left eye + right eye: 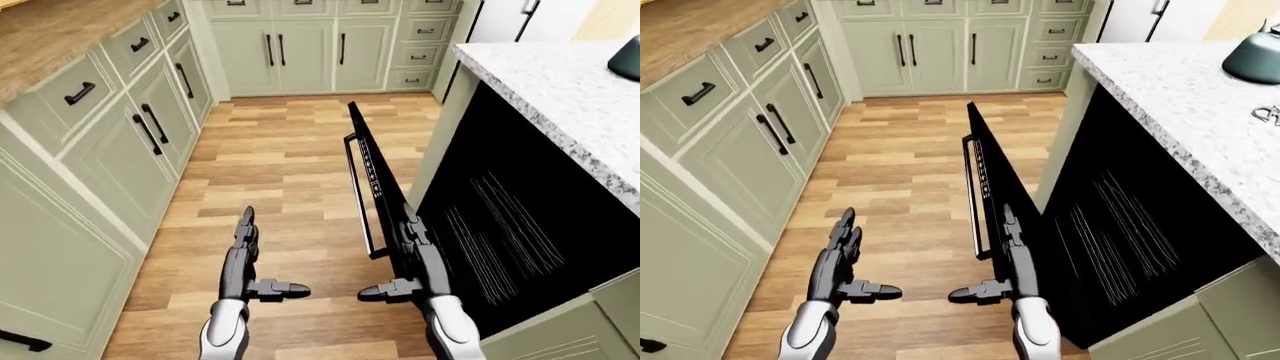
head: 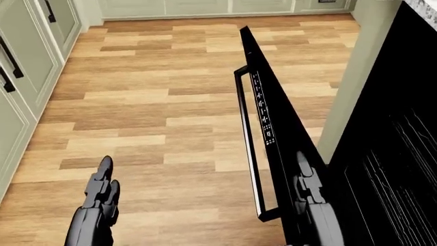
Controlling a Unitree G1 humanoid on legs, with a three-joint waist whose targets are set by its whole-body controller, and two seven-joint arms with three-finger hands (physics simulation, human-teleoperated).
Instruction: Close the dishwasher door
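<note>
The right hand, fingers spread, is hanging in front of the half-open dishwasher door, while the left hand, also spread, is hanging left of it.

My dishwasher door was glossy black, with a black bar handle and a strip of small white markings. The floor showed planks in mixed honey and darker brown. The cabinets were pale sage green with black pulls. The countertop was speckled grey-white, bearing a teal kettle. My hands, left and right, were dark grey.
</note>
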